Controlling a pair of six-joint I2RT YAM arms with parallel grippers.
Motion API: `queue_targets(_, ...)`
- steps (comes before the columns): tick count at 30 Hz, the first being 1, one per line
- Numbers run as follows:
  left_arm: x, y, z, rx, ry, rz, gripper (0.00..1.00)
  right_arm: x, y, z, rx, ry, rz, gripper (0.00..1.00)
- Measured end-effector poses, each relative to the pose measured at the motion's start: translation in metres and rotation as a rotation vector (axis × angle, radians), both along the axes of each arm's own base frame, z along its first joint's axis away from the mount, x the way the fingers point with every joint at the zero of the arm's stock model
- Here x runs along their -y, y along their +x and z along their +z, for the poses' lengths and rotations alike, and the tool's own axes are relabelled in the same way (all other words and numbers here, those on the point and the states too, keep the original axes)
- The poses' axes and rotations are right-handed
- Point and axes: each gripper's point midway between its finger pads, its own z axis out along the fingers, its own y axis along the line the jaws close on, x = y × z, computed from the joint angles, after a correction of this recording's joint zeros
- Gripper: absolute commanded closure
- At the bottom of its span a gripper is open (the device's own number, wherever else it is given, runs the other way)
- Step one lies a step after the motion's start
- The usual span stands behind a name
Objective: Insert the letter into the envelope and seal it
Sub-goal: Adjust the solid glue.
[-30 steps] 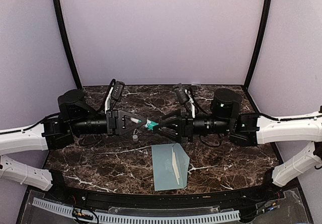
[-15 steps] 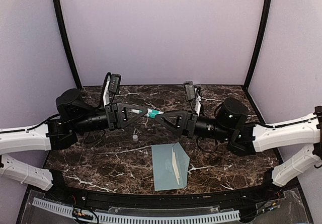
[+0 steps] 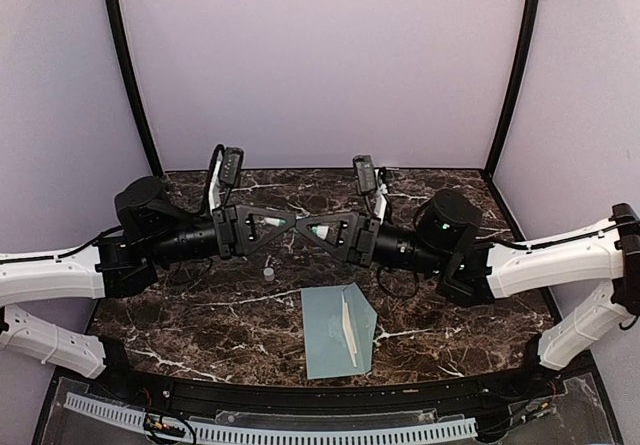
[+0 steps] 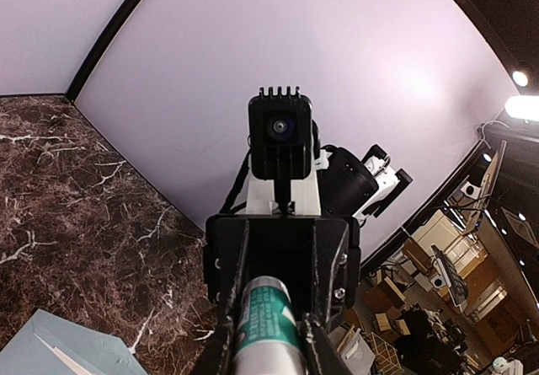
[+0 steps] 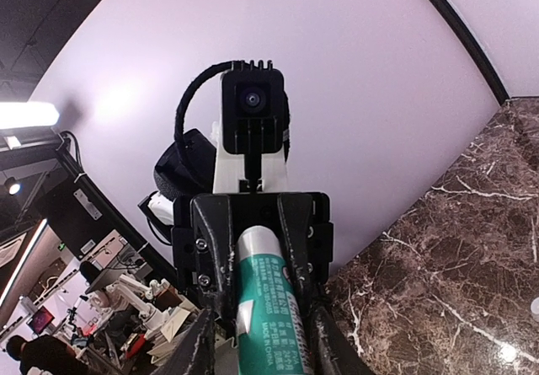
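grip: left gripper (image 3: 285, 223) clamped on a white-and-green plastic glue stick (image 3: 320, 232), held level over the dark marble-patterned table (image 3: 200, 315) | right gripper (image 3: 305, 230) closing on the same stick, tip to tip with the left | target: pale grey-teal paper envelope (image 3: 335, 330) flat, flap open, long axis near-to-far, below both tips toward the near edge, slightly right-arm side | cream letter not discernible

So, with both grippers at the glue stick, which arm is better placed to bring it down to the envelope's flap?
Right, probably. The envelope lies right of centre, its flap pointing to the right arm's side. The left gripper grips the glue stick and the right gripper is still closing on it, so nearness decides.
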Motion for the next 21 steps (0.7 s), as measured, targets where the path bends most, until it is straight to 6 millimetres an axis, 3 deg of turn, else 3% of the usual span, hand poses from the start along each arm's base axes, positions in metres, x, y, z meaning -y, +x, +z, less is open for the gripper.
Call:
queue_targets(7,-0.0001,-0.0012,0.0043,0.002,-0.018,-0.014,0.98,-0.0008,-0.0001,0.0068,0.011,0.027,0.004,0.78)
queue_targets(16,-0.0012,0.0008,0.0084,0.014,-0.03,-0.001,0.98,-0.0019,0.0008,0.0063,0.008,0.027,0.003,0.72)
queue_targets(21,-0.0011,0.0016,0.0081,0.017,-0.029,0.003,0.98,-0.0028,0.0011,0.0035,0.004,0.018,0.004,0.75)
